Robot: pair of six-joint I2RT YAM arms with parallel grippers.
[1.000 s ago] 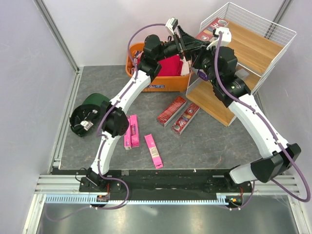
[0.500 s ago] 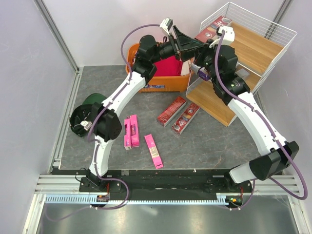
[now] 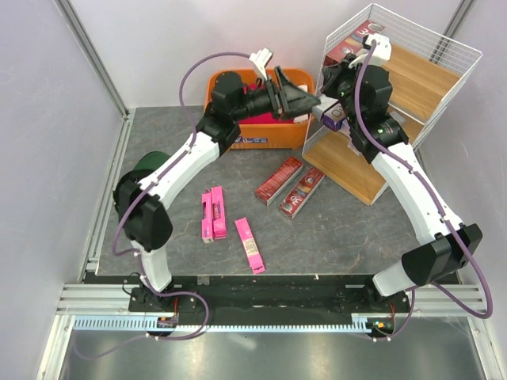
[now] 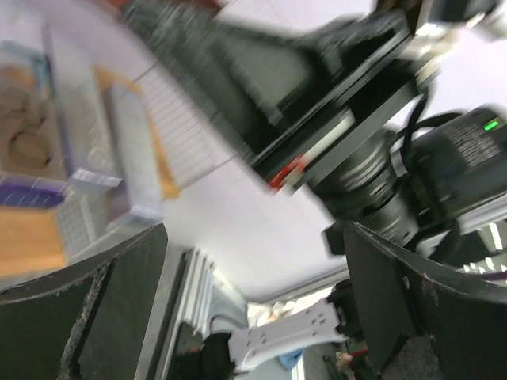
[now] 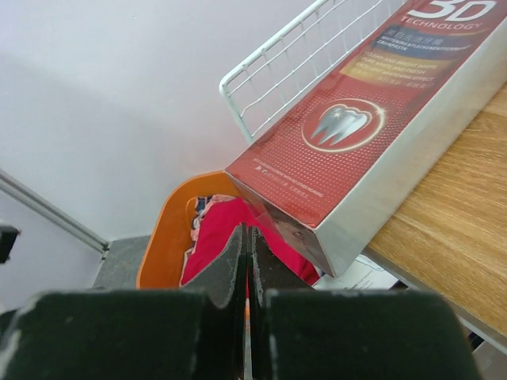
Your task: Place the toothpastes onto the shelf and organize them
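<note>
Toothpaste box [image 5: 348, 134] on shelf [image 5: 444, 190], just beyond closed right jaws

The left arm [image 3: 186, 154] has swung its elbow out to the left and lower, now covering part of the dark green object [image 3: 150, 163]. The left gripper [image 3: 310, 103] has moved from above the orange basket [image 3: 261, 141] to lie across its right half, pointing at the shelf [image 3: 420, 75] and hiding more of the red clothes. The basket's back rim is newly exposed. The right arm [image 3: 404, 178] has shifted its wrist a little towards the top board.
</note>
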